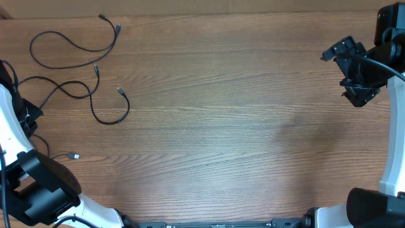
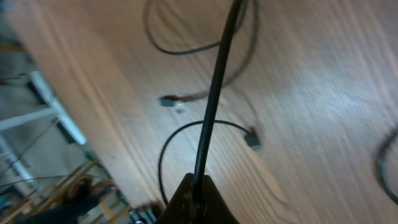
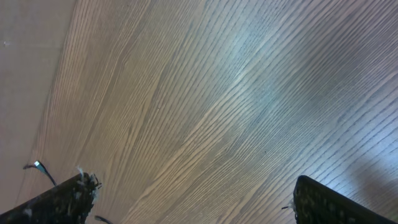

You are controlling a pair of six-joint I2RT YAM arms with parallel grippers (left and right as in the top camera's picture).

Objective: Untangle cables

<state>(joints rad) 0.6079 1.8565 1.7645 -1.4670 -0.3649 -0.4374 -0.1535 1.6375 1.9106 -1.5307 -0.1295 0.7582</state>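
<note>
Now: three cables [image 1: 95,79] bunched at ten o'clock

Three black cables loop near the table's [image 1: 240,126] left edge. The left gripper [image 2: 196,202] pinches one cable [image 2: 214,93]; the right gripper [image 3: 193,186], at two o'clock, gapes empty above open wood.

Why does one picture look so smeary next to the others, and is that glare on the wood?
Overhead: sharp, evenly lit, cables crisp. Left wrist: table blurred, the near cable fairly sharp. Right wrist: grain fairly sharp, pale glare across the table.
</note>
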